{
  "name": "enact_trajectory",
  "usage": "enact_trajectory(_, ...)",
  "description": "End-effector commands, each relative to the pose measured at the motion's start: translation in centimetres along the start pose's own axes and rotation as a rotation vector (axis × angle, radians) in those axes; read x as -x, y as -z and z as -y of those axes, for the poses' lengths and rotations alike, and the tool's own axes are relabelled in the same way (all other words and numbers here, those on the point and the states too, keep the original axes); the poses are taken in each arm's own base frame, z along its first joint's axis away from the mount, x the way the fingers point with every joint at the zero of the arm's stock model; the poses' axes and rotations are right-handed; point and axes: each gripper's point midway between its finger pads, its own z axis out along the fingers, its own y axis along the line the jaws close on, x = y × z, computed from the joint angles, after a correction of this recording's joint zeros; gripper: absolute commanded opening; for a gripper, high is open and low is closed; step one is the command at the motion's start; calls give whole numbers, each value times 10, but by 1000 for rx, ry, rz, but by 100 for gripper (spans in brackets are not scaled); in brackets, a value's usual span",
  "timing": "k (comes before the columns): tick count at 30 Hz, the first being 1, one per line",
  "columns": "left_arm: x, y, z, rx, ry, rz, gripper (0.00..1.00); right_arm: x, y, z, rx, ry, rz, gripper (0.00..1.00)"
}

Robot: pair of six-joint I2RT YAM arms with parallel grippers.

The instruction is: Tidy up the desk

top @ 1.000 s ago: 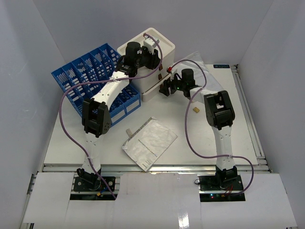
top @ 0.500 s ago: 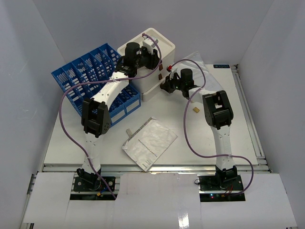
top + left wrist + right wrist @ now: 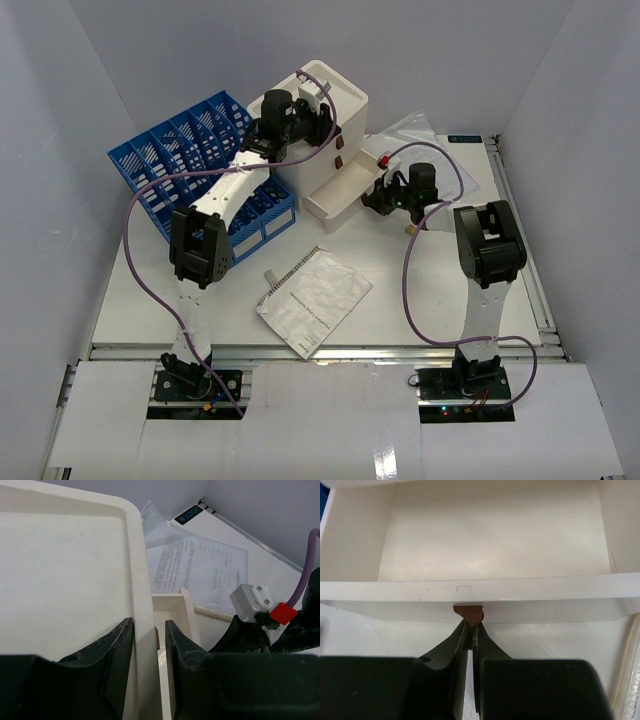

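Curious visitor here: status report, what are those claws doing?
Left claw clamped on white drawer box wall. Right claw shut on small brown drawer tab; white drawer open, empty. Flat white desk: paper booklet, blue slotted rack. Nothing blocking.

Top external: high above and behind the arm bases, looking down over the whole desk [image 3: 375,325]. Left wrist: close in, looking past left fingers [image 3: 112,665] astride the drawer box [image 3: 65,570] wall. Right wrist: nearer yet, facing the open drawer [image 3: 490,540] beyond right fingertips [image 3: 456,645] on its brown tab [image 3: 468,612]. Shared by all three: that drawer
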Motion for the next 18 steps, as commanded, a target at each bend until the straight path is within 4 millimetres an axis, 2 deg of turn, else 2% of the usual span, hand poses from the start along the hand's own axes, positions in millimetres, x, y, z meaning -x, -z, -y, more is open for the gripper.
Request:
enact_trajectory(1, -80, 9, 35, -101, 196, -251, 42, 33, 14, -10, 37, 67, 46, 26)
enact_trajectory(4, -71, 11, 31, -71, 204, -228, 52, 41, 15, -9, 47, 42, 3, 54)
enact_trajectory(6, -59, 15, 27, -33, 199, -200, 64, 49, 20, -9, 40, 50, -17, 61)
enact_trajectory(10, -21, 27, 18, 48, 166, -94, 86, 60, 48, -19, 34, 115, -88, 71)
enact_trajectory(13, 7, 46, 21, 83, 145, -10, 97, 44, 75, -24, 11, 139, -216, 79)
enact_trajectory(16, 36, 71, 24, 128, 127, 98, 98, 20, 98, -8, -60, 196, -363, 82)
enact_trajectory(18, 51, 96, 30, 155, 121, 163, 98, 1, 111, 2, -95, 207, -460, 83)
